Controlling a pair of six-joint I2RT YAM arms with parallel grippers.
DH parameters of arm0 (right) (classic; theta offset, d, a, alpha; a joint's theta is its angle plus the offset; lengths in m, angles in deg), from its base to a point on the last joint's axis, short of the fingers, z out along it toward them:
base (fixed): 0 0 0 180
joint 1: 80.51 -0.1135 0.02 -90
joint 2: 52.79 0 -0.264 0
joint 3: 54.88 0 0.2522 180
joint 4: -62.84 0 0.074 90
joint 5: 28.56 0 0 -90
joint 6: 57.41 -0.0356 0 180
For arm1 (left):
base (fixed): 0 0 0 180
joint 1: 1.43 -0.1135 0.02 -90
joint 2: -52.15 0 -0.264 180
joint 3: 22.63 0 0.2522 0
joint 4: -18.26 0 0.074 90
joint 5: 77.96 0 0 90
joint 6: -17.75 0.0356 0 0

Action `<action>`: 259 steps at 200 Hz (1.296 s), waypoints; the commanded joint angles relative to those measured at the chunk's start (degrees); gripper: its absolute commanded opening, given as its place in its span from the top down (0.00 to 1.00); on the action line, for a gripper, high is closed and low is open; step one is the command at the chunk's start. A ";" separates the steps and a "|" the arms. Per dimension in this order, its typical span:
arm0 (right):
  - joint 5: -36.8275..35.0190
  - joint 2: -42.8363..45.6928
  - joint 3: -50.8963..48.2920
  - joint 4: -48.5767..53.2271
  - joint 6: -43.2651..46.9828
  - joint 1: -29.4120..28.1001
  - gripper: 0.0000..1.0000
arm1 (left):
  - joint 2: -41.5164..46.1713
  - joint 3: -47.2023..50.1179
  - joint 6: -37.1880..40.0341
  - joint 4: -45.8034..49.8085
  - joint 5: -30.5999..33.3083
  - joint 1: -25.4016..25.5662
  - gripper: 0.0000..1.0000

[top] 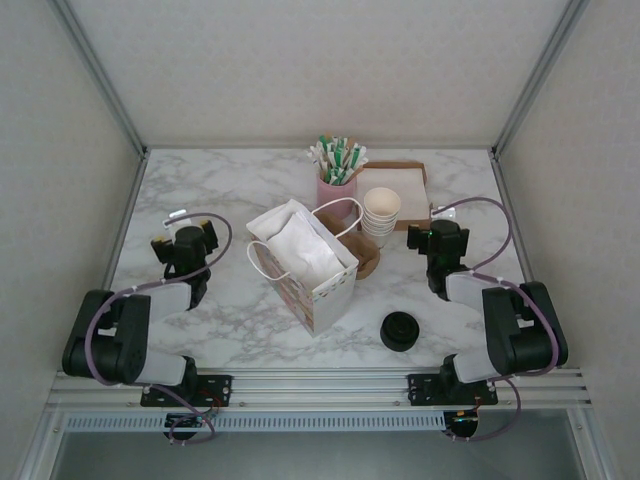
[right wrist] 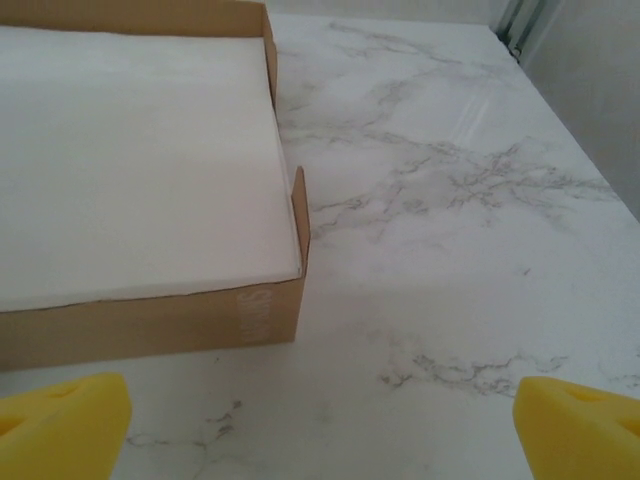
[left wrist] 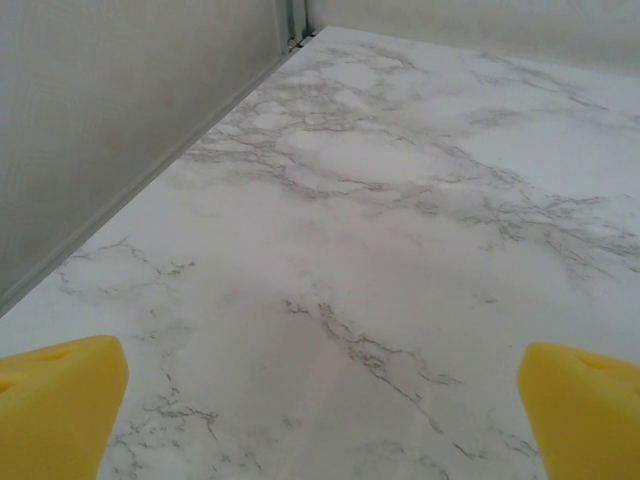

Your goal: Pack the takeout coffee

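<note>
Yellow fingertips (left wrist: 58, 398) of the left gripper (left wrist: 320, 405) stood far apart at the bottom of its wrist view, with bare marble table (left wrist: 400, 220) between them and nothing held. From above, the left gripper (top: 177, 241) hung over the left side of the surface, well apart from the white paper bag (top: 305, 262). The right gripper (right wrist: 320, 425) was spread just as wide and was also empty. Its pads (right wrist: 582, 428) sat near the front right corner of a cardboard tray (right wrist: 150, 325) lined with white paper. In the overhead view the right gripper (top: 438, 238) was just beside that tray (top: 424, 178) toward the far right.

The bag stood open-mouthed at the middle of the surface. The brown cup carrier (top: 367, 258) lay touching the bag's right side, outside it and partly hidden behind it. A stack of cream cups (top: 381, 212) rose at the carrier's far end; whether it sat in a well could not be told. A pink cup of stirrers (top: 337, 185) stood toward the far edge, and a black lid (top: 400, 330) lay near the front edge.
</note>
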 commanded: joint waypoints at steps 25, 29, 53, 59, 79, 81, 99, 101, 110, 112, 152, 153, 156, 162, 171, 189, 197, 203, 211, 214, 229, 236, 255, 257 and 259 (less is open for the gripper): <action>2.07 2.94 -2.98 -4.94 -1.17 1.67 0.01 | -2.57 2.11 3.07 -9.45 -3.57 0.08 0.00; 3.20 2.79 -2.91 -4.87 -0.84 1.70 0.01 | -2.47 2.08 3.25 -9.48 -3.62 0.22 0.00; 5.47 1.34 -0.91 -2.60 -0.04 1.76 0.01 | -3.47 1.99 3.59 -9.69 -8.04 -0.67 0.00; 6.08 1.29 -0.84 -2.59 0.24 1.93 0.01 | -4.46 2.62 3.43 -11.50 -9.23 -1.01 0.00; 8.67 0.48 -3.20 -9.11 2.05 1.97 0.01 | -5.91 2.25 2.52 -11.36 -9.75 -1.82 0.00; 8.73 0.14 -3.23 -9.95 2.20 1.94 0.01 | -6.24 2.38 2.57 -13.11 -9.66 -1.99 0.00; 9.55 -3.13 -2.17 -10.07 2.20 2.60 0.01 | -6.52 2.48 2.72 -13.42 -9.64 -2.02 0.00; 9.67 -3.18 -1.72 -9.03 1.88 2.81 0.01 | -6.77 2.61 2.86 -13.88 -9.50 -1.95 0.00; 11.25 -3.55 -1.35 -8.77 0.92 3.96 0.01 | -6.13 2.48 2.99 -12.32 -9.54 -1.59 0.00; 11.44 -3.50 -1.56 -8.90 0.86 4.09 0.01 | -6.19 2.48 3.08 -12.69 -9.70 -1.64 0.00; 14.30 -5.31 -5.70 -15.96 0.15 5.54 0.01 | -6.19 1.95 2.69 -11.50 -11.86 -2.60 0.00; 14.28 -5.31 -5.70 -16.06 0.10 5.54 0.01 | -6.18 2.00 2.68 -11.45 -11.92 -2.57 0.00; 14.13 -5.45 -5.85 -16.28 0.06 5.59 0.01 | -6.18 1.95 2.67 -11.55 -12.14 -2.63 0.00; 13.99 -5.41 -5.83 -16.31 -0.04 5.56 0.01 | -6.22 1.87 2.59 -11.45 -12.32 -2.76 0.00; 13.92 -5.48 -5.86 -16.41 -0.04 5.57 0.01 | -6.16 1.82 2.58 -11.32 -12.69 -2.97 0.00; 13.90 -5.39 -5.89 -16.43 -0.04 5.58 0.01 | -6.18 1.77 2.49 -11.22 -13.00 -3.10 0.00; 13.86 -5.39 -5.97 -16.57 -0.02 5.60 0.01 | -6.18 1.77 2.49 -11.18 -12.95 -3.09 0.00; 13.88 -5.39 -5.99 -16.54 -0.04 5.55 0.01 | -6.18 1.77 2.50 -11.20 -13.03 -3.07 0.00; 13.88 -5.39 -5.97 -16.52 -0.04 5.54 0.01 | -6.18 1.77 2.49 -11.21 -13.03 -3.07 0.00; 13.89 -5.39 -5.94 -16.46 -0.04 5.62 0.01 | -6.18 1.77 2.49 -11.18 -13.03 -3.09 0.00; 13.98 -5.44 -5.86 -16.32 -0.08 5.58 0.01 | -6.18 1.76 2.49 -11.13 -13.03 -3.08 0.00; 13.95 -5.39 -5.93 -16.33 -0.04 5.54 0.01 | -6.18 1.77 2.51 -11.15 -13.04 -3.11 0.00; 13.98 -5.39 -5.88 -16.33 -0.05 5.56 0.01 | -6.14 1.77 2.49 -11.13 -13.03 -3.10 0.00; 13.99 -5.44 -5.88 -16.33 -0.04 5.54 0.01 | -6.17 1.77 2.49 -11.14 -13.03 -3.08 0.00; 13.99 -5.40 -5.88 -16.30 -0.04 5.56 0.01 | -6.18 1.77 2.49 -11.10 -12.99 -3.07 0.00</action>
